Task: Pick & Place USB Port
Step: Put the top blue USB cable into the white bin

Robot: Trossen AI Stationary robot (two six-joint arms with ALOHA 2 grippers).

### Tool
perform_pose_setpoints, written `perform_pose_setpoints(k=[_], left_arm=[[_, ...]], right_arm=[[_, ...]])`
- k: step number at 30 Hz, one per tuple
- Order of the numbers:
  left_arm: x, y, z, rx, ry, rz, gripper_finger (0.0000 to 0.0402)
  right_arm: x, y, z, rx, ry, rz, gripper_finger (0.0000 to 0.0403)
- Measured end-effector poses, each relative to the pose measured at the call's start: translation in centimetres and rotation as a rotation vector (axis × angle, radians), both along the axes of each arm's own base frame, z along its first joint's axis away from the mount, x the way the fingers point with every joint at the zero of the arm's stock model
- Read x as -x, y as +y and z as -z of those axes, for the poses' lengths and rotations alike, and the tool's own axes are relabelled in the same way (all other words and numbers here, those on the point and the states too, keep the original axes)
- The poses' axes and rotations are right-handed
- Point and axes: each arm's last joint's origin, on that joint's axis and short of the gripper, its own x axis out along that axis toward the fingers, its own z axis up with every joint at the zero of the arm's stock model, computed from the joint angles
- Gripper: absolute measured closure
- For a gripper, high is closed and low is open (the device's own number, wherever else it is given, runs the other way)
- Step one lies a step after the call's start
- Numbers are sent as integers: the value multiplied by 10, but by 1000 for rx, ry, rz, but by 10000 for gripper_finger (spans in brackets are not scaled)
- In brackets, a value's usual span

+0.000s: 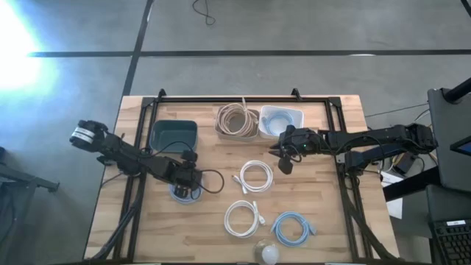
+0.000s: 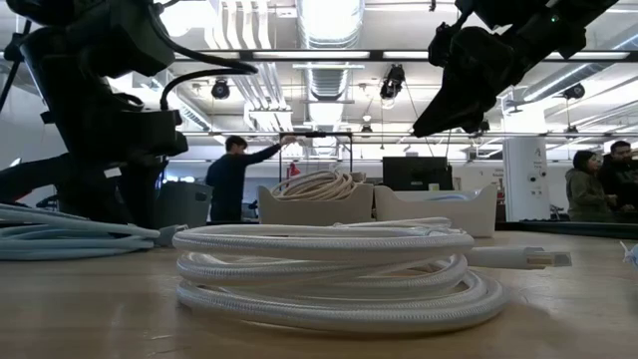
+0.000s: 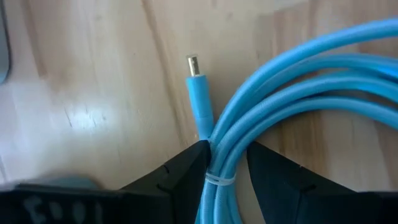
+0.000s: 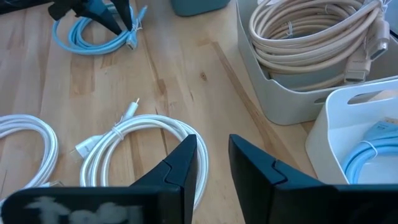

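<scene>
A blue USB cable [image 3: 298, 81], coiled and bound with a pale tie, lies on the wooden table near its left side [image 1: 184, 194]. Its plug [image 3: 198, 93] sticks out flat on the wood. My left gripper [image 3: 227, 152] is down on this coil [image 4: 87, 37], shut on it. My right gripper [image 4: 212, 155] hovers open and empty above the table [image 1: 285, 158], beside the white bin [image 1: 281, 120], which holds another blue cable [image 4: 373, 155]. In the low view it hangs high [image 2: 439, 110]. My left gripper pinches the coil's bundled strands between its two fingers, right at the pale tie [image 3: 219, 179], next to where the plug end leaves the bundle. The fingers come from above, pointing down, across the strands. The coil lies flat on the table.
Two white coiled cables [image 1: 255, 175] [image 1: 243, 218] and another blue coil [image 1: 292, 228] lie mid-table. A dark teal bin [image 1: 174, 138], a grey bin of beige cable [image 1: 235, 120] and the white bin stand along the far side. People stand in the room beyond.
</scene>
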Motion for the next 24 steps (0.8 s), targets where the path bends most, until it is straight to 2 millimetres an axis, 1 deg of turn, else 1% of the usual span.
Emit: perform_pose_setpoints(k=[3,9,18,24], left_arm=[[1,1,1,16,-16,-63,238],[2,2,2,-4,-31,-99,238],[1,2,2,-10,-34,-93,238],[1,2,2,-15,-37,-93,238]], right_arm=[[0,0,0,0,0,0,320],[0,0,0,12,2,-9,323],[0,0,0,26,4,-19,312],[0,0,0,27,3,-19,317]])
